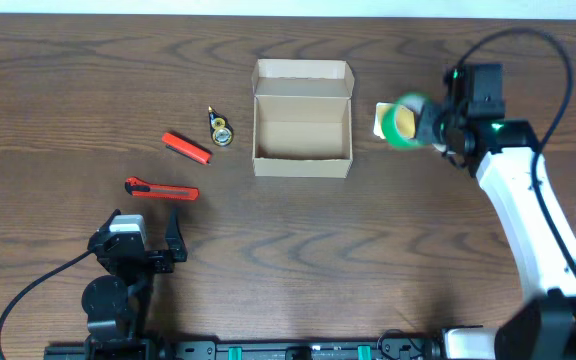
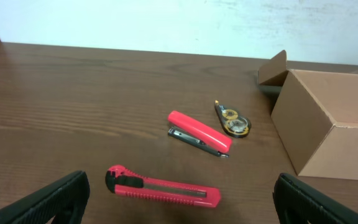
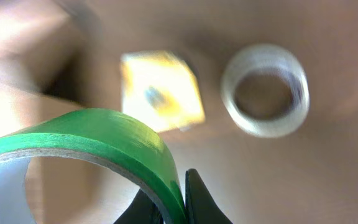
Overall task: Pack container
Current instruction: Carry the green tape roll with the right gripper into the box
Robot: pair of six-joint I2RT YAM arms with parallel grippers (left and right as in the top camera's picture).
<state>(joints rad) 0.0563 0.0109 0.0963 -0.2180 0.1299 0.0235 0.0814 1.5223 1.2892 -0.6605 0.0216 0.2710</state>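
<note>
We see the right gripper (image 1: 421, 126) with jaws pinching a glossy, motion-blurred, edge-cropped green tape roll (image 3: 107, 134) near the matte cardboard container (image 1: 303, 167), the left gripper (image 2: 180, 210) with jaws spread.

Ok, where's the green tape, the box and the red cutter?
green tape (image 3: 104, 134), right wrist view, on its green outer band.
box (image 1: 303, 140), overhead view, on its bare floor.
red cutter (image 2: 166, 190), left wrist view, middle of its handle.

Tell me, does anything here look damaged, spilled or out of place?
Nothing stands out. The container stands upright and open, undamaged, and the right gripper holds the green tape roll.
</note>
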